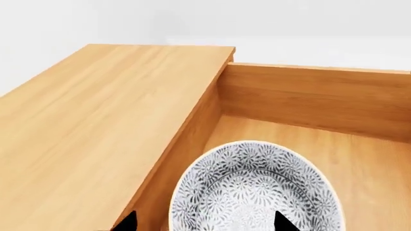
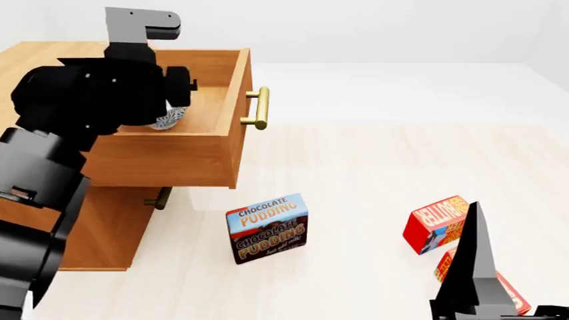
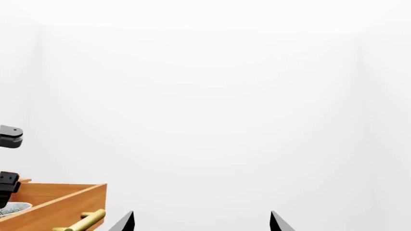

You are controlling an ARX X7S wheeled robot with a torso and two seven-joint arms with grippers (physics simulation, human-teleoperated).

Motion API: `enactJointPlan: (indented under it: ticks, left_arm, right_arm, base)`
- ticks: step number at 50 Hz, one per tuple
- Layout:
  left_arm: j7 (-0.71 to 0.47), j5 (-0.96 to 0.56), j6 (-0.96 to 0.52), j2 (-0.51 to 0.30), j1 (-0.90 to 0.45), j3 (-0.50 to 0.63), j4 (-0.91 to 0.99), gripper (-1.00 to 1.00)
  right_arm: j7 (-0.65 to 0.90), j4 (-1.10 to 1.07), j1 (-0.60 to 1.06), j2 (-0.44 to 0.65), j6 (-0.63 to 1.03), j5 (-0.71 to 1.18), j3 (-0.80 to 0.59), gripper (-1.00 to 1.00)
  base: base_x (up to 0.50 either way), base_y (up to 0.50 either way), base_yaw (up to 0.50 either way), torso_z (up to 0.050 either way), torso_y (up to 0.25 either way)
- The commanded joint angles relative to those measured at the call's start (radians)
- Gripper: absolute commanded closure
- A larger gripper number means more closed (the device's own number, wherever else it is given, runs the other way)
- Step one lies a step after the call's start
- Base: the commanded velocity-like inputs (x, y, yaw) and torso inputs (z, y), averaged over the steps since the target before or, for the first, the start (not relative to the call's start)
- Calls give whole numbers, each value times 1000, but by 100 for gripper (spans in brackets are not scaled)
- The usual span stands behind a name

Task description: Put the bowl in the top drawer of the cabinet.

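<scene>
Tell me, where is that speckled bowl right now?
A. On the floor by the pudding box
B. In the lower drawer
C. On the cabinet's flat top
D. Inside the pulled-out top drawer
D: the bowl sits within the wooden walls of the open top drawer, beside the cabinet top.

bowl (image 2: 167, 119) mostly hidden behind left arm, left tool (image 1: 202, 222) cut off by frame edge

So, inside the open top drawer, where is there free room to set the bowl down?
The drawer floor between the bowl and the far drawer wall is bare wood, as is the side away from the cabinet top. It is tight where the bowl nears the cabinet-side wall.
</scene>
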Motion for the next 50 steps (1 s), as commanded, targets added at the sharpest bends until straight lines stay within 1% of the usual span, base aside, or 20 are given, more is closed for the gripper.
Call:
enactJointPlan:
  ticks: [1, 5, 12, 18, 23, 28, 31, 34, 38, 43, 46, 50]
  left_arm:
    - [-82, 24, -15, -35, -16, 11, 101, -100]
    - [-106, 26, -23, -46, -24, 13, 155, -100]
    - [-147, -4, -80, -76, -40, 11, 298, -100]
    - [-197, -93, -149, -130, -13, -24, 483, -100]
    - [-255, -190, -186, -199, 54, -66, 662, -100]
    - [-320, -304, -192, -279, 152, -121, 871, -100]
    - [-356, -356, -183, -323, 206, -148, 988, -100]
    - [-405, -410, -163, -383, 274, -180, 1145, -100]
    - [-464, -460, -128, -448, 348, -219, 1315, -100]
    - [-517, -465, -82, -517, 427, -257, 1497, -100]
    - [-537, -423, -41, -569, 510, -285, 1632, -100]
    - [-559, -339, -7, -624, 604, -306, 1762, -100]
  right_arm:
    - [-1, -4, -3, -3, 3, -3, 1, -100]
    - [2, -8, -5, 0, 6, -5, 2, -100]
    - [4, -13, -7, 3, 5, -7, 3, -100]
    - [6, -17, -9, 8, 3, -9, 5, -100]
    - [14, -31, -12, 19, 7, -13, 7, -100]
    - [18, -54, -10, 24, 25, -18, 8, -100]
    - [19, -69, -8, 23, 41, -21, 8, -100]
    - [24, -88, -8, 26, 55, -31, 5, -100]
    - [34, -93, 11, 38, 50, -48, -26, -100]
    - [51, -94, 75, 50, 42, -66, -104, -100]
    - [63, -94, 121, 55, 38, -78, -160, -100]
    - [75, -94, 186, 55, 40, -91, -236, -100]
  base:
    - [0, 0, 0, 0, 0]
    - [0, 0, 0, 0, 0]
    - [0, 0, 0, 1, 0]
    - [0, 0, 0, 0, 0]
    - [0, 0, 0, 0, 0]
    - [0, 0, 0, 0, 0]
    - [0, 0, 0, 0, 0]
    - [0, 0, 0, 0, 0]
    - [0, 0, 0, 0, 0]
    - [0, 0, 0, 0, 0]
    - [0, 0, 0, 0, 0]
    - [0, 0, 0, 0, 0]
